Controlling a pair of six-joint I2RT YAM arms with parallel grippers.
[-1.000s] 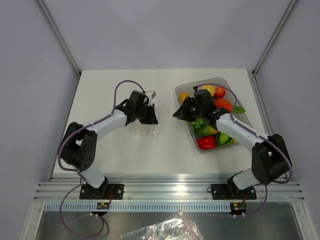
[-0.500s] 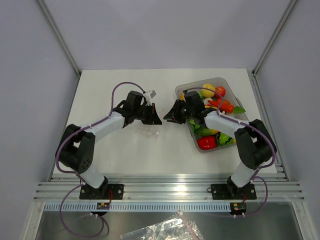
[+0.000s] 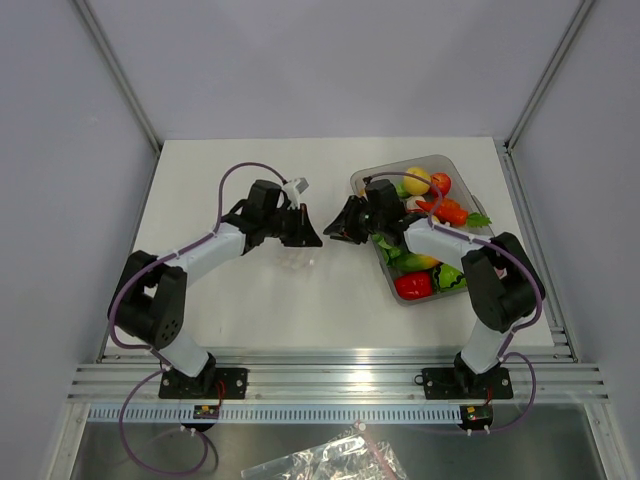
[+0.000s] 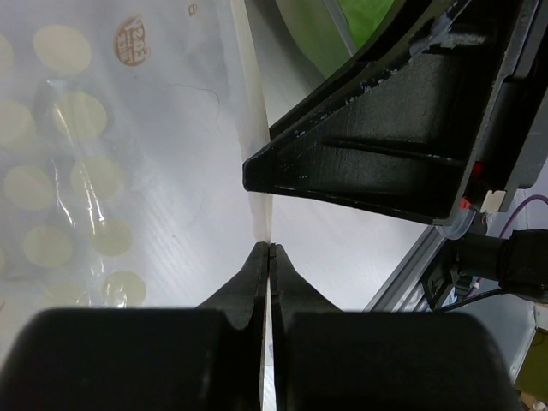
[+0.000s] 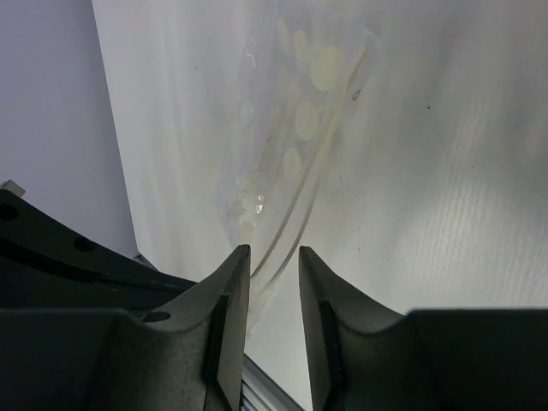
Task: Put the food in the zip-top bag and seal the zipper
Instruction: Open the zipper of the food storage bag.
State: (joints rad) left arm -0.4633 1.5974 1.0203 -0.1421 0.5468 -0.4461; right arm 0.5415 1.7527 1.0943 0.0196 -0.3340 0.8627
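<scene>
Left gripper [image 4: 271, 248] is pinched shut on the zipper [image 4: 257, 145] of the zip-top bag [image 4: 94, 171], which lies on the table [image 3: 220, 175]. Right gripper [image 5: 274, 253], jaws slightly apart, holds nothing and faces the bag's mouth. The food [image 3: 447, 211] sits in the tray [image 3: 458, 168]. Nothing is bagged or sealed yet.

Clear tray [image 3: 392, 172] at 3 o'clock on table [image 3: 260, 310], red bell pepper [image 3: 413, 286] inside. Crumpled plastic [image 3: 320, 460] at 6 o'clock.

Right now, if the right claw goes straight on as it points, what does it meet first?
Probably the zipper of the zip-top bag, which runs up to the gap of the open right claw; depth is unclear.
</scene>
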